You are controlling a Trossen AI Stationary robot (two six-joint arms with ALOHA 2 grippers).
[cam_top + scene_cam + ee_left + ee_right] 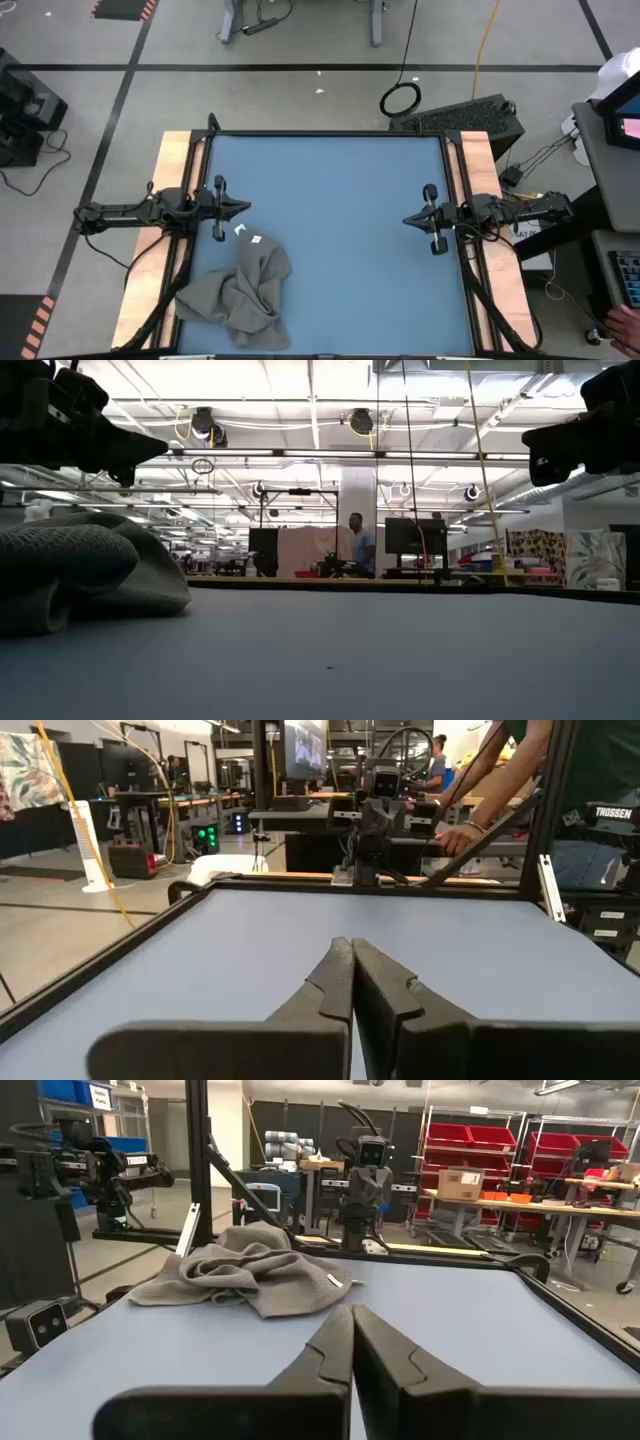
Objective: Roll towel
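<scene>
Lying crumpled, towel (243, 290), no clear long axis, tag (256, 239) toward table centre.

Blue table (340, 200); red bins (470, 1142) on shelves; person (357, 546) standing beyond

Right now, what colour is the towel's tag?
White, on the plain grey towel; the tag shows best in the high view.

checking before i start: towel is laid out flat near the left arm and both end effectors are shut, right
Not quite. The towel is not laid out flat: the high view shows it crumpled in a heap near the left arm. The left end effector and right end effector are both shut, as you said.
</scene>
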